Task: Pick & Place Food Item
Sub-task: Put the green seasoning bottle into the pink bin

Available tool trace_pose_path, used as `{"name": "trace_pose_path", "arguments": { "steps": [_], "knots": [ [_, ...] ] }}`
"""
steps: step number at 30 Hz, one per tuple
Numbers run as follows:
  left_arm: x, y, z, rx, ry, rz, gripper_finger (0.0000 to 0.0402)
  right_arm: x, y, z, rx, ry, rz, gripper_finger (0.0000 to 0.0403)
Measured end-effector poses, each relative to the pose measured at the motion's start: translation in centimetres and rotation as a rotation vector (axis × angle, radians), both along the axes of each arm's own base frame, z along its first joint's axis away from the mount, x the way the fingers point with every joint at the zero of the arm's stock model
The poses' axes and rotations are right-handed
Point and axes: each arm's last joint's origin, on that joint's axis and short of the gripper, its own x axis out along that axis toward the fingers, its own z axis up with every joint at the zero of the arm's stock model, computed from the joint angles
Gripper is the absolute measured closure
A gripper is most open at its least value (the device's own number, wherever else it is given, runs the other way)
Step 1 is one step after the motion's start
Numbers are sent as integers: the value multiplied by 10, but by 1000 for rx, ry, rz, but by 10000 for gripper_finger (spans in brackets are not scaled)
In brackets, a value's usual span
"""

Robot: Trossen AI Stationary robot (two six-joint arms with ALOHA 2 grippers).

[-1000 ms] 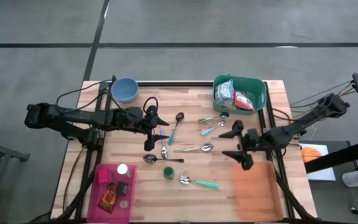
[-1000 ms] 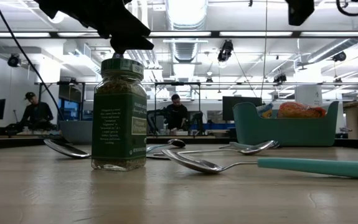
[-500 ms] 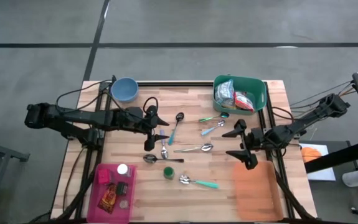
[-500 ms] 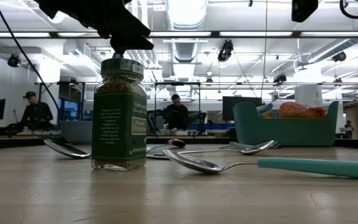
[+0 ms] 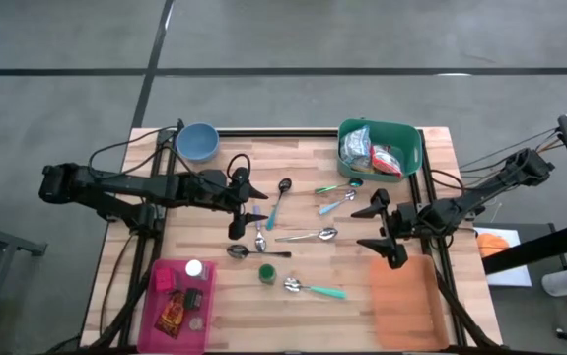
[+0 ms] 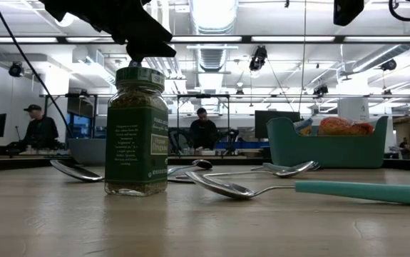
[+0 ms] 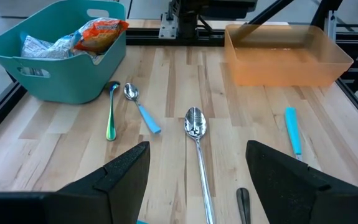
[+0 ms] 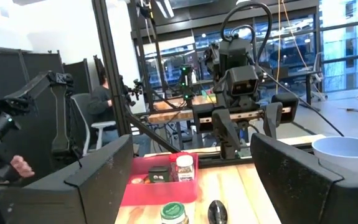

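Food packets (image 5: 370,150) lie in a teal bin (image 5: 408,138) at the table's far right; the left wrist view shows them too (image 7: 91,34). A green-lidded spice jar (image 5: 266,273) stands upright near the table's middle (image 6: 136,132). A pink tray (image 5: 161,316) at the near left holds a bottle and small jars. My left gripper (image 5: 248,205) hovers open above the spoons at centre left, fingers wide apart (image 7: 197,149). My right gripper (image 5: 367,227) hangs open in the air at centre right, pointing toward the left arm (image 8: 191,143). Neither holds anything.
Several spoons (image 5: 308,236) lie scattered across the table's middle, some with teal handles (image 5: 324,291). An orange tray (image 5: 406,301) sits at the near right and a blue bowl (image 5: 197,141) at the far left. People sit in the room beyond the table (image 6: 203,132).
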Motion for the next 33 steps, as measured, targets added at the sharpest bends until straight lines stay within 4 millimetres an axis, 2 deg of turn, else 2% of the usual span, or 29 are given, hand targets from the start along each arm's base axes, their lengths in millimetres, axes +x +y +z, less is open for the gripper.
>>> {"name": "trace_pose_path", "arguments": {
  "steps": [6,9,13,18,22,28,33],
  "knots": [
    [0,0,0,-14,0,6,132,0,0,0,0,2,0,81],
    [-1,-1,-1,-191,16,84,132,0,0,0,-1,2,0,81],
    [-2,-2,-3,-273,49,128,132,0,0,0,0,2,0,81],
    [-9,-29,-9,-210,153,151,132,0,0,-1,0,3,0,81],
    [-18,-54,1,-158,215,252,132,0,0,-1,-1,3,0,81],
    [-29,-84,19,-229,244,264,132,0,0,-1,-2,3,0,81],
    [-36,-101,25,-285,216,306,132,0,0,-1,-1,3,0,81]
  ]
}}
